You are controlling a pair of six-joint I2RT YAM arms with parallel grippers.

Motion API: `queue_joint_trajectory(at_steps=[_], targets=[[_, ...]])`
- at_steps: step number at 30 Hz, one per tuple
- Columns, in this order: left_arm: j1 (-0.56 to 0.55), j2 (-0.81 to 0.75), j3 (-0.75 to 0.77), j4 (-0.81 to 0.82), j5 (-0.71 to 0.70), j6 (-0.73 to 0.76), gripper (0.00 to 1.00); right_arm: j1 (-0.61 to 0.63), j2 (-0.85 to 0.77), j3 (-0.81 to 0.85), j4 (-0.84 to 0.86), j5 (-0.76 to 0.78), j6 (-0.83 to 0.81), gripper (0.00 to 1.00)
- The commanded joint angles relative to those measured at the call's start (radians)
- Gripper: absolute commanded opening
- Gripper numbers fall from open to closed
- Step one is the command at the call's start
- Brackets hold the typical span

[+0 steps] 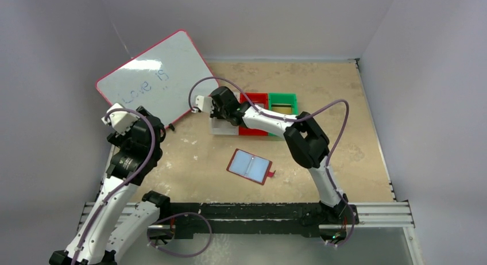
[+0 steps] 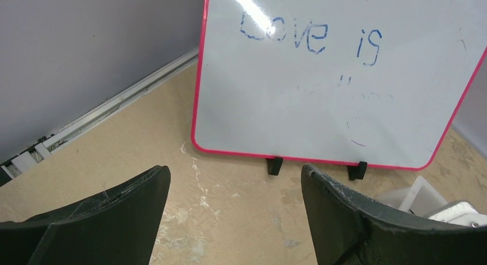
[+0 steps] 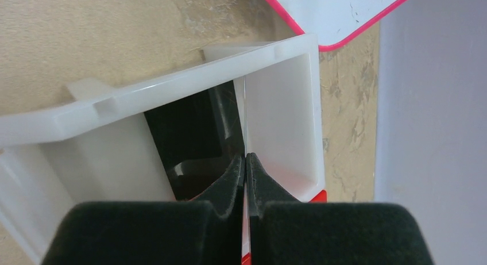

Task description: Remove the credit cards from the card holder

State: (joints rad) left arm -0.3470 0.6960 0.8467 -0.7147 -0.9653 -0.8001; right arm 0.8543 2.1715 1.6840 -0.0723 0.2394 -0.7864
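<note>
Two arms are working: the right hand (image 3: 246, 159) is pinching a thin plastic credit card (image 3: 245, 115) edge-on over a white plastic bin (image 3: 172, 87). The left hand (image 2: 235, 179) is gaping wide, empty. The dark red book-style card holder (image 1: 250, 166) is lying open on the beige table (image 1: 189, 161).

- Card holder (image 1: 250, 166): lies open mid-table (image 1: 344, 133), in front of the bins.
- Whiteboard (image 1: 158, 75): stands propped at back left, just left of the left bin (image 3: 172, 89).
- Middle bin (image 1: 255, 112) and right bin (image 1: 282, 103): sit side by side, right of it.
- Credit card (image 3: 245, 104): hangs edge-on inside the left bin, pinched between the fingers of the right gripper (image 3: 246, 157).
</note>
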Motion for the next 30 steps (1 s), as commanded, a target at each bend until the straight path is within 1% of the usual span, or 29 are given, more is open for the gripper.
queue_joint_trajectory(at_steps=[1,6,10,13,15,20,23,25,27,30], targets=[[0.006,-0.001,0.011,0.006,-0.029,0.007,0.84,-0.006,0.038,0.070,-0.010,0.091,0.005,0.00],[0.006,-0.018,0.010,0.000,-0.051,-0.002,0.84,-0.005,0.076,0.116,-0.004,0.101,0.001,0.00],[0.005,-0.031,0.011,-0.005,-0.061,-0.007,0.84,-0.005,0.092,0.122,0.005,0.105,0.000,0.01],[0.006,-0.038,0.012,-0.006,-0.066,-0.009,0.84,-0.006,0.083,0.109,0.011,0.092,0.003,0.06],[0.005,-0.039,0.011,-0.005,-0.066,-0.010,0.84,-0.006,0.067,0.094,0.010,0.072,0.003,0.07],[0.005,-0.037,0.009,0.001,-0.056,-0.006,0.84,-0.007,0.021,0.047,0.008,0.001,-0.013,0.14],[0.006,-0.037,0.009,0.001,-0.053,-0.004,0.84,-0.008,0.010,0.048,-0.033,-0.039,-0.020,0.14],[0.006,-0.039,0.009,0.000,-0.054,-0.005,0.84,-0.009,0.007,0.052,-0.050,-0.050,-0.015,0.18],[0.005,-0.039,0.009,-0.002,-0.056,-0.006,0.84,-0.009,-0.002,0.048,-0.052,-0.054,-0.016,0.24],[0.007,-0.041,0.009,-0.003,-0.058,-0.007,0.84,-0.009,-0.031,0.052,-0.034,-0.064,0.012,0.26]])
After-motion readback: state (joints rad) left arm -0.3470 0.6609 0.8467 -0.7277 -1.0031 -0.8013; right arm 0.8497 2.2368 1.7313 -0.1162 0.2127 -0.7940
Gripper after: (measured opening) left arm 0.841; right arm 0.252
